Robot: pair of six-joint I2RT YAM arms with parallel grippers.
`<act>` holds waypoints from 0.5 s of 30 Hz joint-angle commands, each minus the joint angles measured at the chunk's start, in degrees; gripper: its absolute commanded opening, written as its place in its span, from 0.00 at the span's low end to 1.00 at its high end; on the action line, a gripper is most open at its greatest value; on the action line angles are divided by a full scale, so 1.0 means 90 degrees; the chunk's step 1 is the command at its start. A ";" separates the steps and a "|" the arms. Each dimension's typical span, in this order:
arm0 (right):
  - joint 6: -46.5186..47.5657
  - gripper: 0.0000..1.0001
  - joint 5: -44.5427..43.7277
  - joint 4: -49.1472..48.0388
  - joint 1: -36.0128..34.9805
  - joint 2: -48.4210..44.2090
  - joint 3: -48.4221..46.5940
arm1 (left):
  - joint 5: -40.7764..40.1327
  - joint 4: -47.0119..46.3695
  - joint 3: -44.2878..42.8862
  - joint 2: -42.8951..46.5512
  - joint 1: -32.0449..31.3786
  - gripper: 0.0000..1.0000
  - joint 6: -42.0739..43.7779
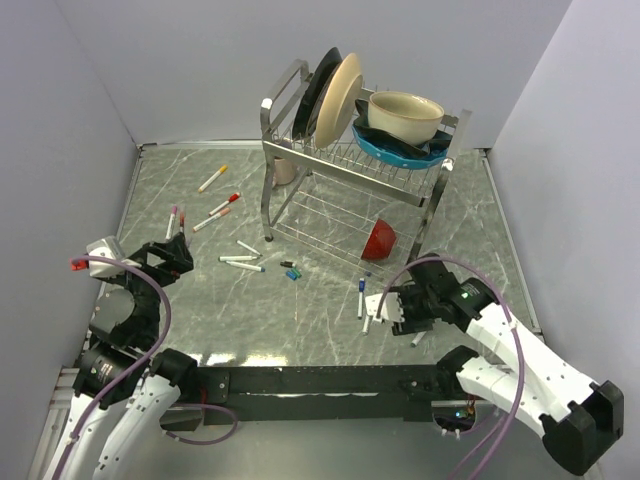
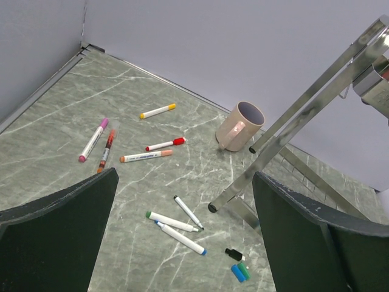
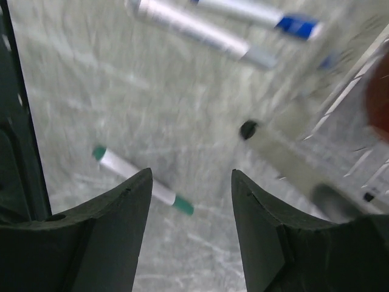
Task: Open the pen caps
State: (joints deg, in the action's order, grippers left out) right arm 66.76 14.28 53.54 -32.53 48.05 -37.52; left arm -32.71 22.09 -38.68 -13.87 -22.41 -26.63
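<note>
The left gripper [image 1: 170, 254] hangs above the left side of the table [image 1: 300, 322], jaws spread wide and empty, apparently ready to take a pen's other end. Ahead of it, 5 markers [image 2: 146, 156] lie with their pen caps [image 2: 180, 141] on, yellow, red and pink among them. 3 loose caps [image 2: 243, 270] rest near the foot of the dish rack [image 1: 267, 190]. At right, the right gripper [image 3: 191, 176] sits low over a green-tipped pen [image 3: 118, 165], jaws partly apart and holding nothing, seemingly lined up to grasp it.
</note>
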 commanded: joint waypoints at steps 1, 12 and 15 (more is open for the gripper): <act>0.1057 0.62 -0.0532 0.0370 0.0410 0.0012 0.0427 | 0.0187 -0.0120 -0.0009 -0.0070 0.0039 0.99 0.0078; 0.2201 0.58 -0.1060 -0.0099 0.0607 0.0862 0.1239 | 0.0246 -0.0130 -0.0009 -0.0080 0.0039 0.99 0.0098; 0.2377 0.55 -0.1030 -0.0293 0.0607 0.1027 0.1375 | 0.0255 -0.0149 -0.0009 -0.0090 0.0039 0.99 0.0108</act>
State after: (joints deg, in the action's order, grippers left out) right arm 83.99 5.26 53.47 -27.35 55.94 -26.52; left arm -31.29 22.09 -38.65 -14.11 -22.41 -26.61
